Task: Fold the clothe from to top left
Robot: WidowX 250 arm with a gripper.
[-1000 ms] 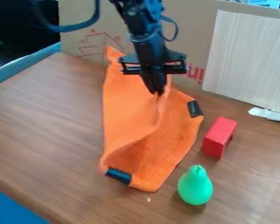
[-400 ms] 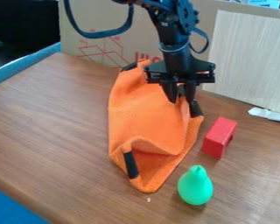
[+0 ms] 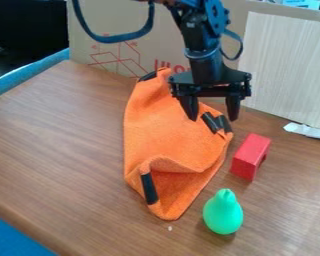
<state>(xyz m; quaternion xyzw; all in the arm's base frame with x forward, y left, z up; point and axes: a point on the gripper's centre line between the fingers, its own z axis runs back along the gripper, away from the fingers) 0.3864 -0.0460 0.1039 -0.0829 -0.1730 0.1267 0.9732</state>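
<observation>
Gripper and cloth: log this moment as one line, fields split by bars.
cloth partly folded | gripper open above cloth | red block beside cloth

The cloth (image 3: 166, 135) lies left of the block (image 3: 251, 156).

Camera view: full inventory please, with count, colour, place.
cloth: 1, orange with black patches, folded in the middle of the table
block: 1, red, right of the cloth
pear-shaped toy: 1, green, near the cloth's lower end, below the block
table: 1, brown wood grain, under all of these
cardboard: 1, brown with red print, behind the table
panel: 1, pale, upright at upper right
white scrap: 1, white, at the foot of the panel
arm: 1, black, in from the top edge
gripper: 1, black, open over the cloth's upper right
</observation>
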